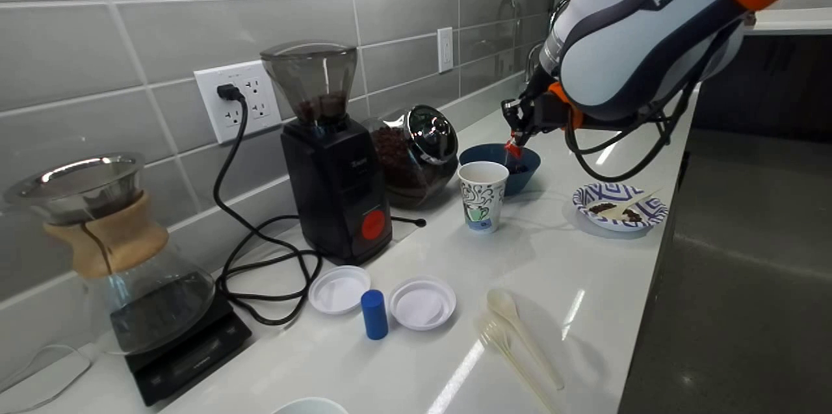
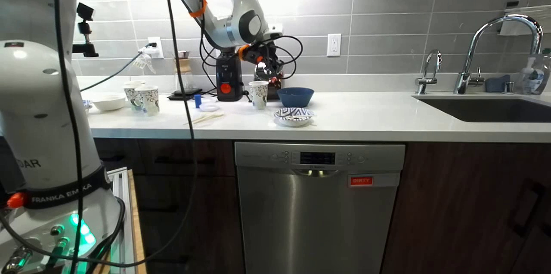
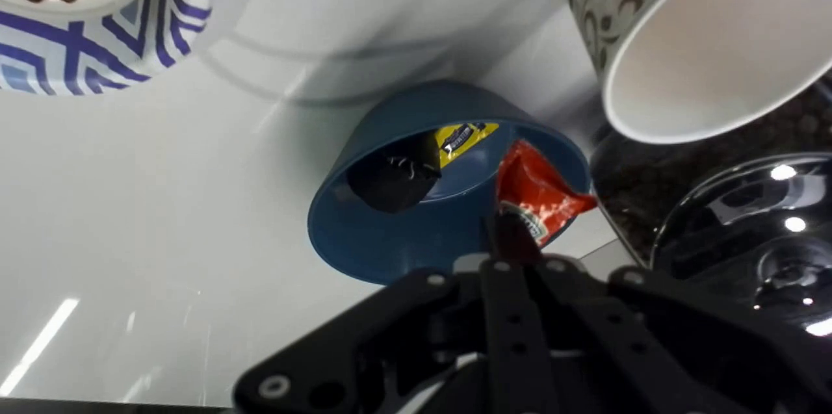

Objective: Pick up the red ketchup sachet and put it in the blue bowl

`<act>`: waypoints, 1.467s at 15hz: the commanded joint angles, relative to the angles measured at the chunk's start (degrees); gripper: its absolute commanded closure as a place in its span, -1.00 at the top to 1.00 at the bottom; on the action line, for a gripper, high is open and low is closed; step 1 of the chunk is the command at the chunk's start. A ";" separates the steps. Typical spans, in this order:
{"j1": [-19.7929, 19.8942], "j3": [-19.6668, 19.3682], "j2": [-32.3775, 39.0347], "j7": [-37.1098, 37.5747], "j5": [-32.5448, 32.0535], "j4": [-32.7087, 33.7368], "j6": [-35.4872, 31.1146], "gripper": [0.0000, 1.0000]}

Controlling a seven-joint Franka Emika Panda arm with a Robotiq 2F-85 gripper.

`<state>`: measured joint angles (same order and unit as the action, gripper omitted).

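The red ketchup sachet (image 3: 545,196) hangs from the tips of my gripper (image 3: 513,255), which is shut on it. In an exterior view the sachet (image 1: 513,147) shows at the fingertips of the gripper (image 1: 518,136), over the opening of the blue bowl (image 1: 524,182). In the wrist view the blue bowl (image 3: 403,242) lies below the sachet, which overlaps the bowl's rim nearest the glass jar. A black packet (image 3: 393,183) and a yellow packet (image 3: 463,140) are inside the bowl. The gripper (image 2: 272,75) also shows above the bowl (image 2: 295,98), where the sachet is too small to make out.
A paper cup (image 1: 483,199) stands close beside the bowl. A glass jar of coffee beans (image 1: 406,167) lies tilted behind, next to a black grinder (image 1: 338,193). A patterned dish (image 1: 640,214) with beans and a spoon is near the counter edge.
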<state>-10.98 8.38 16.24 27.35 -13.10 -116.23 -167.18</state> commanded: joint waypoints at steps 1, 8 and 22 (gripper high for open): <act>-2.33 -2.45 8.72 4.62 -0.87 9.36 -3.00 -1.00; -3.43 -2.27 18.84 5.42 0.36 19.40 -8.02 -0.46; -0.82 -4.64 -1.93 -16.84 2.52 8.24 12.33 1.00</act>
<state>-13.08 2.91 22.73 17.52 -11.96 -100.59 -161.16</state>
